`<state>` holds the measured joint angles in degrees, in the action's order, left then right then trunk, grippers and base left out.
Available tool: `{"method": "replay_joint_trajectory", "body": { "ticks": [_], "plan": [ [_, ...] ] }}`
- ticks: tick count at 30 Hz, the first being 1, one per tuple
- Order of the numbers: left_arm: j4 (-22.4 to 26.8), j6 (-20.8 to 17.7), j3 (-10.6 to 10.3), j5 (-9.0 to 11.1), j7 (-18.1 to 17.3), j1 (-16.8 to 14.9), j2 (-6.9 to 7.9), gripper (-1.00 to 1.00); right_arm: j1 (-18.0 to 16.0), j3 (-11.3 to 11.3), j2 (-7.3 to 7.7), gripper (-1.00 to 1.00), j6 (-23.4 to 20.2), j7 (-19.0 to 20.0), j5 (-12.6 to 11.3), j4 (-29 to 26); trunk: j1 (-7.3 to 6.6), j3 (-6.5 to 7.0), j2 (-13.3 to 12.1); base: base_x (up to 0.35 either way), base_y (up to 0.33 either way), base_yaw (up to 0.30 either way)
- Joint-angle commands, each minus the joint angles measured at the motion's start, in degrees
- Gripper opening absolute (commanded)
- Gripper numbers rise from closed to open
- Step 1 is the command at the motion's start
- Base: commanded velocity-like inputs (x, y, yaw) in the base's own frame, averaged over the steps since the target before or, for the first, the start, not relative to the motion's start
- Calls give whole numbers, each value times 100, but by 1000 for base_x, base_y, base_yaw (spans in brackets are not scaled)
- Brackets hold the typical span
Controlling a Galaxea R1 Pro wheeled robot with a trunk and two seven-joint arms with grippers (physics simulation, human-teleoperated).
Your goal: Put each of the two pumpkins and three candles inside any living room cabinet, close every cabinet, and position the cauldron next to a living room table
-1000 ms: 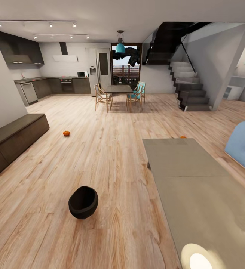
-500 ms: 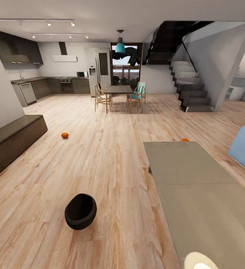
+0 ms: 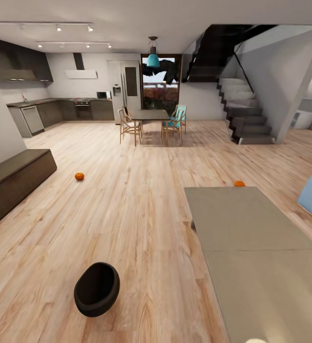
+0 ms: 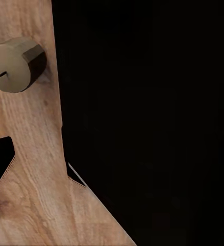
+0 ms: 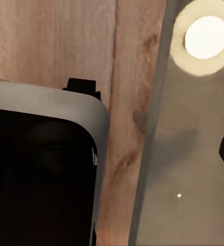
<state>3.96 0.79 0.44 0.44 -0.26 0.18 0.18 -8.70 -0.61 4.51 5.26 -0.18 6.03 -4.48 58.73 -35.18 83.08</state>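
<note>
Black cauldron (image 3: 96,289) stands upright beside the table (image 3: 251,247); either pincer's opening can't be told.

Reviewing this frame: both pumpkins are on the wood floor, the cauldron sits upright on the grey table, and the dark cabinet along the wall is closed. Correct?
Not quite. The head view shows the cauldron upright on the wood floor, left of the grey table, not on it. The rest holds: both pumpkins lie on the floor and the dark cabinet looks closed.

cauldron (image 3: 96,289): matt black | table (image 3: 251,238): smooth grey metal | floor (image 3: 141,200): grained wood | cabinet (image 3: 13,178): dark wood
</note>
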Motion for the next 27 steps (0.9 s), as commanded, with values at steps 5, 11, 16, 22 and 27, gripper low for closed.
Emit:
{"method": "replay_joint_trajectory", "body": {
  "ticks": [5,11,16,22,27],
  "plan": [
    [0,0,0,0,0,-2,0,100,0,0,5,100,-6,0,-5,6,0,0,0,332,0,0],
    [9,18,9,18,0,0,0,100,-18,-18,11,100,26,9,15,47,0,0,0,275,0,0],
    [9,18,6,18,0,2,-8,100,-22,-34,21,100,41,-19,45,55,0,0,0,0,0,0],
    [3,18,9,18,0,0,-1,100,-24,-35,15,100,37,-24,-4,52,0,0,0,112,0,0],
    [1,18,9,18,0,0,0,100,-23,-35,15,100,37,-25,4,46,0,0,0,313,0,0]
  ]
}}
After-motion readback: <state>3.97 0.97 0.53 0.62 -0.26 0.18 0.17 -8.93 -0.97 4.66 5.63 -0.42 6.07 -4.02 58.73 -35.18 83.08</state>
